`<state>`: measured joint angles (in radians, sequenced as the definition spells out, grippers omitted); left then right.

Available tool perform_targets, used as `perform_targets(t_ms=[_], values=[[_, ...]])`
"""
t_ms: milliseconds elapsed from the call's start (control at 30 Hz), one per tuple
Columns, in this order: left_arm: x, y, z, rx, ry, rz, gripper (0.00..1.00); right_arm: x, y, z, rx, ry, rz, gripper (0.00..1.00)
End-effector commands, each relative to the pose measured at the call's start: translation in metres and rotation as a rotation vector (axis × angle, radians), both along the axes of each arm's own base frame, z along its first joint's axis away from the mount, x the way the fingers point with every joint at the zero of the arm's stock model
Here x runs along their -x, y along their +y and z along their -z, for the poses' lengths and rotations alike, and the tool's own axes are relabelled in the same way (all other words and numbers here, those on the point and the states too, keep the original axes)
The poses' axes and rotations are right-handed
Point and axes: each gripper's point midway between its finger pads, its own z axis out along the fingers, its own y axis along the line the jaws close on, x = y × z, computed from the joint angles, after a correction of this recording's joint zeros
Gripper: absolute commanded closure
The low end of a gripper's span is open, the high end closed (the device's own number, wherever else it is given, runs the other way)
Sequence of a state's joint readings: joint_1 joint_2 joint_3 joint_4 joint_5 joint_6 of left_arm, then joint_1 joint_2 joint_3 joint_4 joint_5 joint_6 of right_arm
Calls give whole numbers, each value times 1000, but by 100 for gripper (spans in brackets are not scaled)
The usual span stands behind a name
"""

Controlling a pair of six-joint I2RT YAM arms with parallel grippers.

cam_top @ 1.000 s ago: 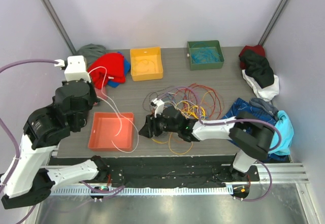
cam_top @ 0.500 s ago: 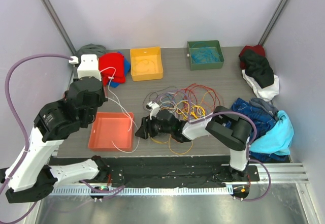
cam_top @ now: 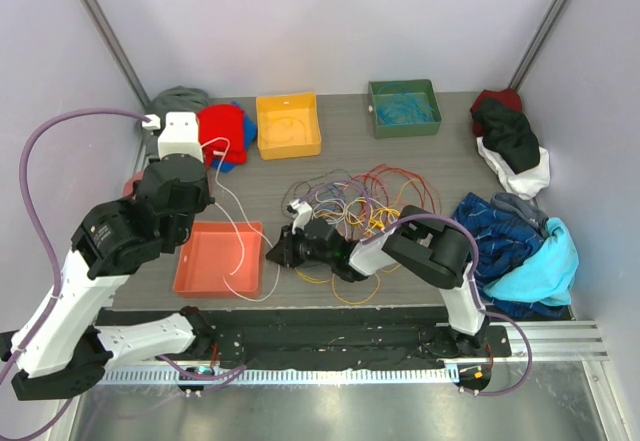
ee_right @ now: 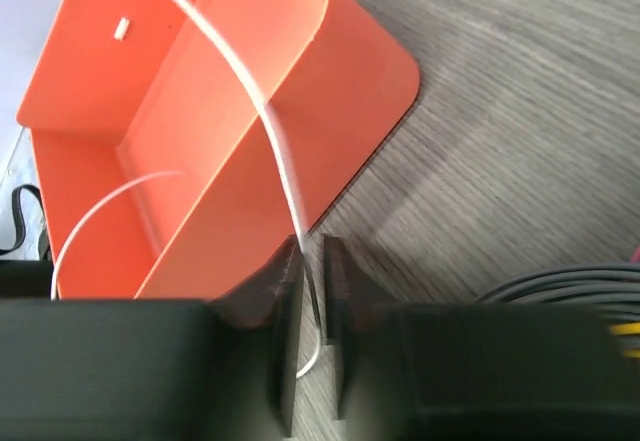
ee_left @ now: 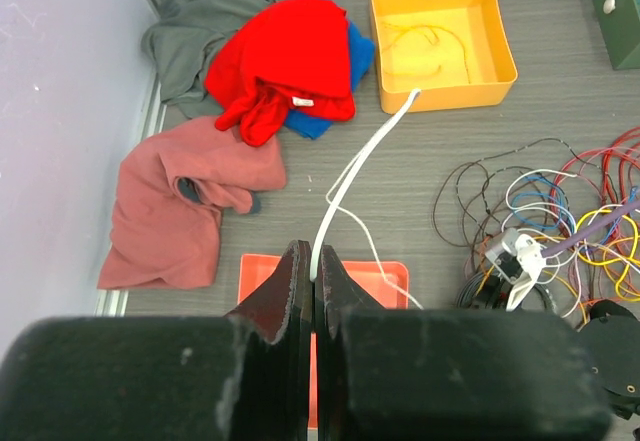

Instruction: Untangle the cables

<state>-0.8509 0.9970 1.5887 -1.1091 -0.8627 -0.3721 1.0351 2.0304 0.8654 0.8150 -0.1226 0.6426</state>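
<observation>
Looking along the right claw (ee_right: 310,251), I can't tell whether its fingers actually pinch the white cable (ee_right: 268,126) between them. The orange tray (ee_right: 350,91) runs out of view at the top; the cable's lower end slips behind a finger.

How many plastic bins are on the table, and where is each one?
3: orange bin front left, yellow bin back centre, green bin back right. None seems hidden.

Left hand (ee_left: 313,261) tight, right hand (ee_right: 313,253) seemingly ajar
</observation>
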Motion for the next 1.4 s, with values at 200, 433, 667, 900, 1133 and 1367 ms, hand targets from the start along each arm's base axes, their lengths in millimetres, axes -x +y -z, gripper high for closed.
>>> perform_targets(t_ms=[200,433,667,900,1133,1367], values=[[10,18,8,14,-3,-67,100,5,-11,-132,-58,-141,37,99],[8,21,20,-23,24,-104,100,9,7,-186,-52,-204,-23,99],[6,24,27,-60,38,-138,100,-4,49,-171,-85,-230,-70,99],[1,27,43,-128,73,-168,100,-12,78,-115,-43,-205,-104,99],[-7,31,68,-164,136,-195,100,-9,69,-89,66,-201,-102,71],[-15,31,102,-184,242,-205,100,-14,35,-56,267,-226,-50,61]])
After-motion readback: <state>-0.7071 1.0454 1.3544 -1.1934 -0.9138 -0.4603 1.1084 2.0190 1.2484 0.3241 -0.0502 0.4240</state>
